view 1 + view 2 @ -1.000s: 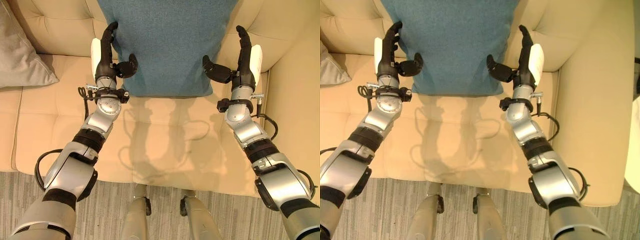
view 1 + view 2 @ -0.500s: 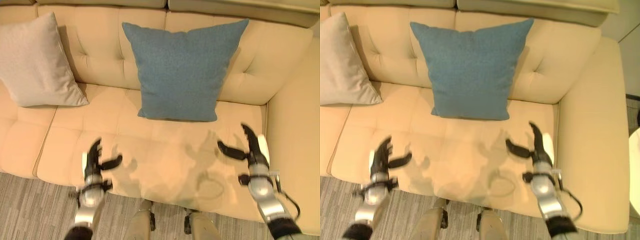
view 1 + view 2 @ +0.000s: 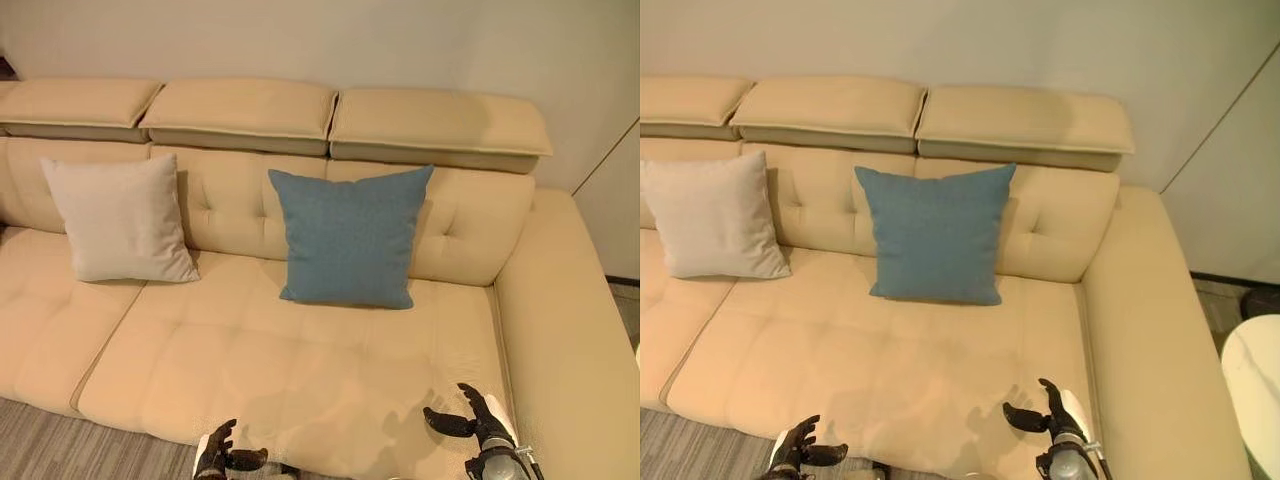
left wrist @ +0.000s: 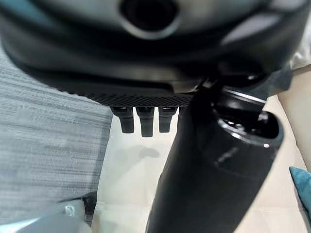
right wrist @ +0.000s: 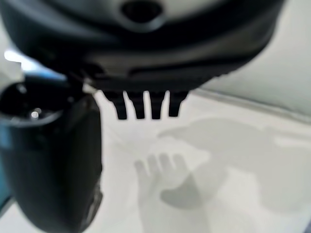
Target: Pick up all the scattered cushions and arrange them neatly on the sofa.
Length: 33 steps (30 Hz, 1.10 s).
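A blue cushion (image 3: 350,237) stands upright against the backrest of the beige sofa (image 3: 250,360), right of the middle. A light grey cushion (image 3: 118,219) leans against the backrest further left. My left hand (image 3: 218,461) hovers low over the seat's front edge, fingers straight and thumb spread, holding nothing. My right hand (image 3: 478,424) hangs over the right part of the seat, open as well and empty. Both hands are well in front of the blue cushion and apart from it.
The sofa's right arm (image 3: 560,340) runs along the right side. Grey striped carpet (image 3: 60,450) lies in front of the seat. A white round object (image 3: 1255,385) stands on the floor at the far right.
Both hands drew back from the blue cushion toward the seat's front edge. The camera pulled back and up, so more of the sofa and both cushions now show.
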Motion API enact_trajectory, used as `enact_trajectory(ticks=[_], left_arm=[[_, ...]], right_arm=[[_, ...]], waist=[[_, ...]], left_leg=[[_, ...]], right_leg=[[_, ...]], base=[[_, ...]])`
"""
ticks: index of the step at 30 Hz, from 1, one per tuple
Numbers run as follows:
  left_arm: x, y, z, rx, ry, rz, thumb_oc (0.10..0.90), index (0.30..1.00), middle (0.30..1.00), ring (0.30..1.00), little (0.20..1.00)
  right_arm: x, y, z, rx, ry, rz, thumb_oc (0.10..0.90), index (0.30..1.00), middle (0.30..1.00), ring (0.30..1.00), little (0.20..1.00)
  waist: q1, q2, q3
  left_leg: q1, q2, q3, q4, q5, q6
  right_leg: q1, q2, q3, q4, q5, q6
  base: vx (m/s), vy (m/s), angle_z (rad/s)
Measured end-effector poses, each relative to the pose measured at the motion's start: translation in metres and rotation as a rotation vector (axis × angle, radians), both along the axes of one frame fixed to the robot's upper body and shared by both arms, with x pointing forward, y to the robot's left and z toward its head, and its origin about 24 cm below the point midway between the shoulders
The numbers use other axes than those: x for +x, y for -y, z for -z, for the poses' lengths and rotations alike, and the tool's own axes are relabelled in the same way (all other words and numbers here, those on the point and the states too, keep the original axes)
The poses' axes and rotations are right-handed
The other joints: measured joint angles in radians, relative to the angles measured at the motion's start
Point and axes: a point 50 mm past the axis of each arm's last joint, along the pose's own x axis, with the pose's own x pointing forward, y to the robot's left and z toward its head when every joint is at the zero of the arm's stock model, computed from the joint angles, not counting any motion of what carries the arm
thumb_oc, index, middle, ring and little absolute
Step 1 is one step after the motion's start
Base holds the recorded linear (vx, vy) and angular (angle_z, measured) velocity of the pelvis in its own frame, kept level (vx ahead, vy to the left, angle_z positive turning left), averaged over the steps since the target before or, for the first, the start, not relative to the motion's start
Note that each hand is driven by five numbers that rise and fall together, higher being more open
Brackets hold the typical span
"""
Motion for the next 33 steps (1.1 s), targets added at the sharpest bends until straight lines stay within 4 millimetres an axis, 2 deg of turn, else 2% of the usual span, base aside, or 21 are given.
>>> enact_trajectory(ticks=[1, 2, 4, 5, 7, 9, 10, 12, 13, 15, 16, 22, 23, 25, 26, 27, 28, 29, 31, 32, 33], left_arm=[[0.008, -0.002, -0.001, 0.008, 0.001, 0.004, 0.800, 0.900, 0.900, 0.900, 0.900], [0.014, -0.005, -0.003, 0.004, 0.014, -0.023, 0.800, 0.900, 0.900, 0.900, 0.900], [0.010, -0.001, 0.000, -0.004, 0.001, -0.034, 0.800, 0.900, 0.900, 0.900, 0.900], [0.010, 0.003, 0.001, -0.011, -0.004, -0.028, 0.800, 0.900, 0.900, 0.900, 0.900], [0.010, 0.011, 0.002, -0.033, -0.004, -0.031, 0.800, 0.900, 0.900, 0.900, 0.900], [0.018, 0.016, 0.000, -0.033, 0.010, 0.011, 0.800, 0.900, 0.900, 0.900, 0.900], [0.021, 0.019, 0.000, -0.034, 0.015, 0.026, 0.800, 0.900, 0.900, 0.900, 0.900], [0.021, 0.022, 0.000, -0.035, 0.010, 0.052, 0.800, 0.900, 0.900, 0.900, 0.900], [0.018, 0.022, 0.002, -0.034, -0.004, 0.051, 0.800, 0.900, 0.900, 0.900, 0.900], [0.011, 0.023, 0.005, -0.036, -0.023, 0.047, 0.800, 0.900, 0.900, 0.900, 0.900], [0.006, 0.022, 0.006, -0.036, -0.035, 0.041, 0.800, 0.900, 0.900, 0.900, 0.900], [-0.004, 0.007, 0.007, 0.004, -0.057, 0.008, 0.800, 0.900, 0.900, 0.900, 0.900], [-0.002, 0.006, 0.006, 0.011, -0.052, 0.007, 0.800, 0.900, 0.900, 0.900, 0.900], [0.005, 0.006, 0.006, 0.022, -0.060, 0.014, 0.800, 0.900, 0.900, 0.900, 0.900], [0.010, 0.008, 0.005, 0.029, -0.057, 0.034, 0.800, 0.900, 0.900, 0.900, 0.900], [0.012, 0.009, 0.004, 0.027, -0.052, 0.037, 0.800, 0.900, 0.900, 0.900, 0.900], [0.013, 0.011, 0.004, 0.025, -0.049, 0.039, 0.800, 0.900, 0.900, 0.900, 0.900], [0.013, 0.010, 0.004, 0.027, -0.048, 0.039, 0.800, 0.900, 0.900, 0.900, 0.900], [0.008, 0.007, 0.005, 0.031, -0.061, 0.025, 0.800, 0.900, 0.900, 0.900, 0.900], [0.009, 0.007, 0.005, 0.036, -0.063, 0.026, 0.800, 0.900, 0.900, 0.900, 0.900], [0.007, 0.007, 0.005, 0.037, -0.065, 0.017, 0.800, 0.900, 0.900, 0.900, 0.900]], right_arm=[[0.003, -0.004, 0.002, 0.005, -0.009, -0.008, 0.800, 0.900, 0.900, 0.900, 0.900], [0.007, -0.005, 0.002, 0.007, -0.009, -0.003, 0.800, 0.900, 0.900, 0.900, 0.900], [0.003, 0.000, 0.002, -0.008, -0.023, 0.008, 0.800, 0.900, 0.900, 0.900, 0.900], [-0.001, 0.002, 0.003, -0.010, -0.032, 0.018, 0.800, 0.900, 0.900, 0.900, 0.900], [-0.003, 0.004, 0.004, -0.002, -0.040, 0.045, 0.800, 0.900, 0.900, 0.900, 0.900], [-0.011, 0.001, 0.012, 0.014, -0.081, 0.073, 0.800, 0.900, 0.900, 0.900, 0.900], [-0.014, -0.002, 0.016, 0.027, -0.101, 0.087, 0.800, 0.900, 0.900, 0.900, 0.900], [-0.016, -0.008, 0.020, 0.049, -0.118, 0.095, 0.800, 0.900, 0.900, 0.900, 0.900], [-0.017, -0.017, 0.024, 0.071, -0.135, 0.096, 0.800, 0.900, 0.900, 0.900, 0.900], [-0.017, -0.023, 0.027, 0.084, -0.151, 0.098, 0.800, 0.900, 0.900, 0.900, 0.900], [-0.017, -0.028, 0.029, 0.088, -0.160, 0.081, 0.800, 0.900, 0.900, 0.900, 0.900], [-0.015, -0.033, 0.029, 0.097, -0.159, 0.072, 0.800, 0.900, 0.900, 0.900, 0.900], [-0.016, -0.033, 0.030, 0.095, -0.167, 0.077, 0.800, 0.900, 0.900, 0.900, 0.900], [-0.012, -0.031, 0.030, 0.085, -0.176, 0.083, 0.800, 0.900, 0.900, 0.900, 0.900], [-0.007, -0.033, 0.029, 0.090, -0.174, 0.083, 0.800, 0.900, 0.900, 0.900, 0.900], [-0.010, -0.034, 0.031, 0.093, -0.184, 0.086, 0.800, 0.900, 0.900, 0.900, 0.900], [-0.019, -0.038, 0.035, 0.103, -0.215, 0.093, 0.800, 0.900, 0.900, 0.900, 0.900], [-0.025, -0.040, 0.038, 0.113, -0.229, 0.100, 0.800, 0.900, 0.900, 0.900, 0.900], [-0.026, -0.044, 0.039, 0.126, -0.231, 0.097, 0.800, 0.900, 0.900, 0.900, 0.900], [-0.027, -0.043, 0.039, 0.125, -0.233, 0.099, 0.800, 0.900, 0.900, 0.900, 0.900], [-0.027, -0.042, 0.039, 0.120, -0.235, 0.099, 0.800, 0.900, 0.900, 0.900, 0.900]], waist=[[-0.002, -0.064, 0.026], [-0.003, -0.092, 0.039], [-0.035, -0.076, 0.036], [-0.044, -0.065, 0.028], [-0.062, -0.039, 0.018], [-0.075, -0.036, 0.018], [-0.080, -0.034, 0.015], [-0.084, -0.024, 0.013], [-0.080, -0.043, 0.013], [-0.079, -0.050, 0.016], [-0.063, -0.054, 0.018], [-0.043, -0.080, 0.028], [-0.044, -0.083, 0.032], [-0.051, -0.079, 0.035], [-0.045, -0.067, 0.042], [-0.043, -0.060, 0.045], [-0.028, -0.050, 0.047], [-0.022, -0.045, 0.043], [-0.003, -0.067, 0.031], [0.006, -0.071, 0.026], [0.016, -0.058, 0.020]], left_leg=[[-0.027, -0.046, 0.018, 0.140, -0.014, 0.034], [-0.035, -0.082, 0.018, 0.287, -0.053, 0.070], [0.024, -0.077, 0.018, 0.411, -0.081, 0.057], [0.065, -0.073, 0.020, 0.409, -0.103, 0.050], [0.106, -0.080, 0.027, 0.323, -0.108, 0.035], [0.138, -0.083, 0.039, 0.214, -0.110, 0.038], [0.154, -0.083, 0.044, 0.162, -0.110, 0.047], [0.171, -0.080, 0.039, 0.073, -0.107, 0.103], [0.166, -0.109, 0.038, 0.056, -0.088, 0.122], [0.159, -0.123, 0.037, 0.059, -0.082, 0.130], [0.158, -0.133, 0.050, 0.053, -0.076, 0.139], [0.182, -0.165, 0.076, 0.014, -0.046, 0.158], [0.175, -0.170, 0.081, 0.021, -0.042, 0.162], [0.129, -0.156, 0.088, 0.058, -0.047, 0.182], [0.129, -0.134, 0.092, 0.044, -0.041, 0.201], [0.133, -0.121, 0.092, 0.027, -0.023, 0.202], [0.135, -0.098, 0.102, 0.004, 0.005, 0.196], [0.140, -0.092, 0.089, -0.005, -0.001, 0.198], [0.135, -0.093, 0.103, -0.016, 0.015, 0.188], [0.142, -0.093, 0.105, -0.037, 0.031, 0.173], [0.143, -0.083, 0.109, -0.050, 0.039, 0.161]], right_leg=[[-0.016, -0.068, -0.005, -0.012, 0.025, -0.023], [-0.012, -0.099, 0.005, -0.020, 0.038, -0.013], [0.008, -0.106, -0.014, -0.016, 0.034, -0.005], [0.003, -0.112, -0.028, -0.006, 0.045, 0.004], [-0.017, -0.109, -0.026, 0.023, 0.031, 0.039], [-0.029, -0.122, -0.053, 0.034, 0.040, 0.050], [-0.039, -0.122, -0.067, 0.035, 0.043, 0.055], [-0.064, -0.111, -0.082, 0.043, 0.043, 0.075], [-0.088, -0.131, -0.074, 0.058, 0.052, 0.087], [-0.098, -0.150, -0.072, 0.066, 0.061, 0.100], [-0.111, -0.162, -0.057, 0.071, 0.069, 0.112], [-0.124, -0.189, -0.032, 0.076, 0.100, 0.147], [-0.126, -0.190, -0.018, 0.082, 0.125, 0.156], [-0.137, -0.181, 0.019, 0.042, 0.215, 0.226], [-0.154, -0.171, 0.031, 0.068, 0.206, 0.256], [-0.165, -0.161, 0.029, 0.131, 0.146, 0.227], [-0.171, -0.140, 0.029, 0.281, 0.021, 0.189], [-0.172, -0.131, 0.026, 0.352, -0.030, 0.192], [-0.111, -0.134, 0.020, 0.329, -0.123, 0.189], [-0.056, -0.131, -0.009, 0.251, -0.158, 0.183], [-0.023, -0.105, -0.006, 0.154, -0.121, 0.135]], base=[[-0.19, -0.006, 0.10], [-0.12, 0.008, 0.16], [-0.14, 0.064, 0.27], [-0.17, 0.101, 0.23], [-0.15, 0.080, 0.18], [-0.14, 0.090, 0.45], [-0.12, 0.085, 0.44], [-0.21, 0.119, 0.27], [-0.30, 0.146, 0.07], [-0.25, 0.133, -0.04], [-0.19, 0.120, -0.17], [-0.21, 0.080, -0.12], [-0.31, 0.069, -0.05], [-0.16, 0.027, -0.08], [-0.11, -0.041, -0.08], [-0.11, -0.041, 0.02], [-0.10, -0.080, 0.05], [-0.03, -0.067, -0.03], [-0.06, -0.114, -0.15], [-0.07, -0.108, -0.24], [-0.05, -0.065, -0.29]])
